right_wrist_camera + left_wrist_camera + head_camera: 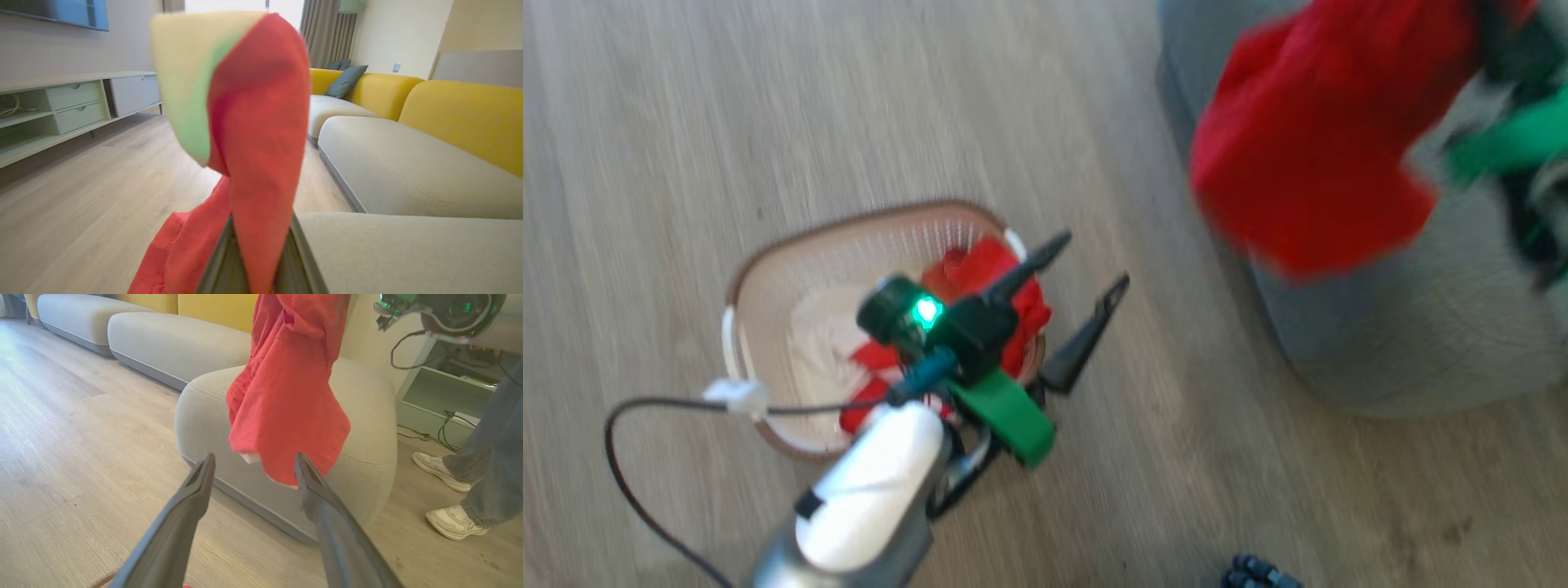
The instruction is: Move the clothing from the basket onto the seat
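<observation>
Red cloth (1307, 139), one piece, hangs from the R jaws, which are clamped tight on its top fold. The R wrist view shows it pinched right btwn the two fingers (222, 265). Long axis runs straight down from the grip, hem loose at the bottom.

In the head view it sits over the near edge of the seat (1421, 343), part over grey cushion, part over floor (686, 122). In the L wrist view it dangles in front of the seat's rounded end, hem lower than the cushion top. So the relation that matters: the seat lies beyond and below the grip, and the cloth isn't fully over it yet. Judgement: the grip needs to travel further in over the cushion before letting go, else the tail prob. slides off the edge to the floor.

Rest of the clothing (988, 278) is a red heap in the basket (768, 269), at its seat-side end, w/ a sizeable cream cloth toward the other end. L jaws stand wide apart, holding nothing, just above that heap, tips pointing past the rim toward the seat. L arm (874, 490) is clearly the nearer one for the next pick; it'd have to tip down & back into the basket.

A person's shoes (445, 471) stand near the seat's far side.
</observation>
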